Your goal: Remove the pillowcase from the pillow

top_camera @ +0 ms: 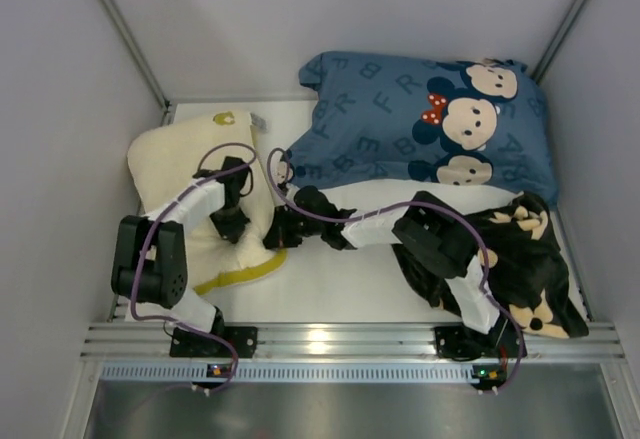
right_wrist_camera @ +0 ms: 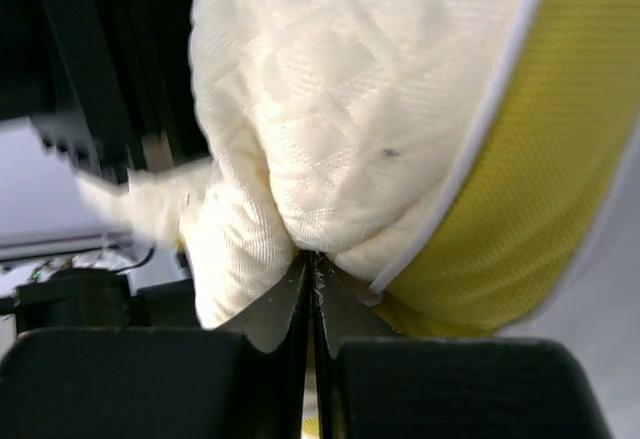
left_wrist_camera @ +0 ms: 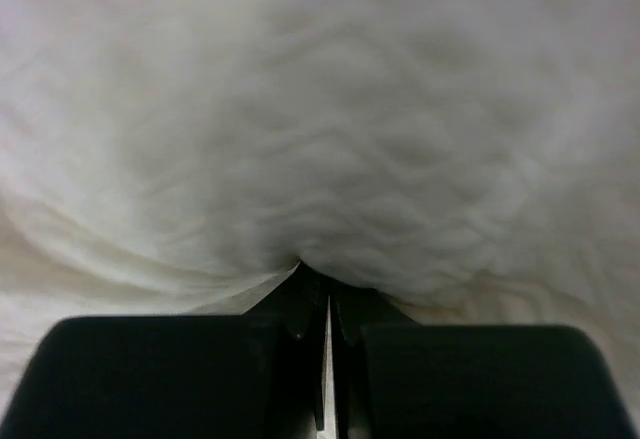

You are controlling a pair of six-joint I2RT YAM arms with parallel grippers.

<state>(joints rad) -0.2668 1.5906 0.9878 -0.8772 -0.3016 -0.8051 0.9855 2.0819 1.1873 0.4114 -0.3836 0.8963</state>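
The cream quilted pillow (top_camera: 180, 159) lies bare at the left of the table, with a yellow side band along its near edge. The black pillowcase (top_camera: 530, 259) with tan flowers lies crumpled at the right, apart from the pillow and partly under my right arm. My left gripper (top_camera: 232, 221) is shut on a fold of the pillow's top; in the left wrist view the cloth (left_wrist_camera: 320, 139) bunches into the gripper (left_wrist_camera: 325, 281). My right gripper (top_camera: 280, 229) is shut on the pillow's right edge; the right wrist view shows the gripper (right_wrist_camera: 312, 259) pinching quilted cloth (right_wrist_camera: 340, 109) beside the yellow band (right_wrist_camera: 520, 179).
A larger blue pillow (top_camera: 430, 119) with letters and cartoon mice lies at the back right, touching the pillowcase's far side. White walls close in the table at left, back and right. A metal rail (top_camera: 330, 339) runs along the near edge.
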